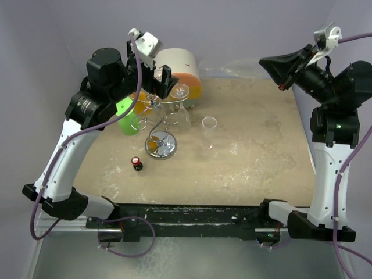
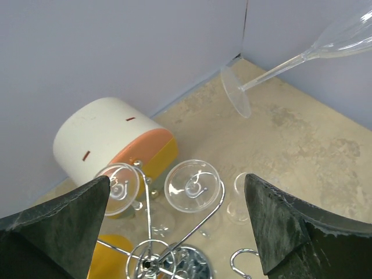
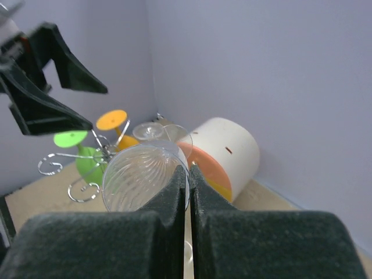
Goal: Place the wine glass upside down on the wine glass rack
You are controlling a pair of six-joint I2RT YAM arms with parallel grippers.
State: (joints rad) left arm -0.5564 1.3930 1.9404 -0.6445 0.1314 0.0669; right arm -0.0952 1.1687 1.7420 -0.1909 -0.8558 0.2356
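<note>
- wine glass (image 2: pixel 349 34): the bowl was cut off by the top and right edges of my left wrist view. Part of the rim was hidden between the pressed-together fingers of my right gripper (image 3: pixel 187 174), and the bowl was blurred there.
- rack (image 2: pixel 186 261): the base was cut off by the bottom edge of my left wrist view. From above, its upper arms were partly hidden behind my left gripper (image 1: pixel 158 87).
- drum (image 1: pixel 183 67): its left side was hidden behind that same gripper.
- small red-capped object (image 1: pixel 137 163): too small for me to identify.
- left fingers (image 2: pixel 52 232): cut off by the bottom edge.
</note>
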